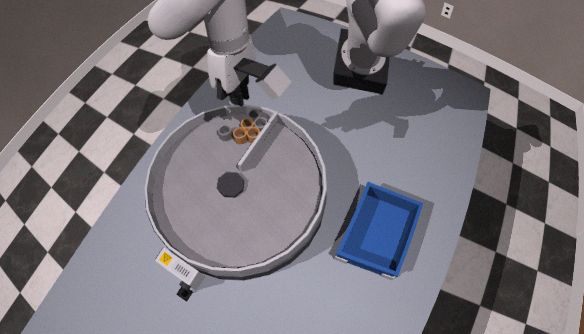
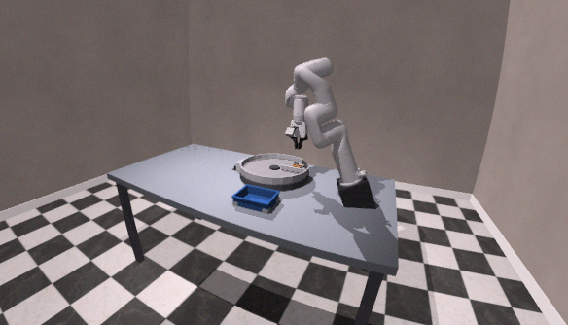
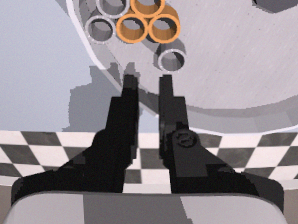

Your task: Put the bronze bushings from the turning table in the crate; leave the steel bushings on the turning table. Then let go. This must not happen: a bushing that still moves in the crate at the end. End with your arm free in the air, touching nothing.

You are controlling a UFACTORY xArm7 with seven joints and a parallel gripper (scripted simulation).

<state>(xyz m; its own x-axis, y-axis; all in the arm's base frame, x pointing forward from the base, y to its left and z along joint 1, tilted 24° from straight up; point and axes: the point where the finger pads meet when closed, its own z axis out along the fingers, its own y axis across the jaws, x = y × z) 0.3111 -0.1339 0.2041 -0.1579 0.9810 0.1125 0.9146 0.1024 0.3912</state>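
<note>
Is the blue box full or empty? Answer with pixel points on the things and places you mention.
Empty. Looking down into the blue box (image 1: 384, 227) (image 2: 255, 198), you see just its bare blue bottom and sides, with no bushings inside.
</note>
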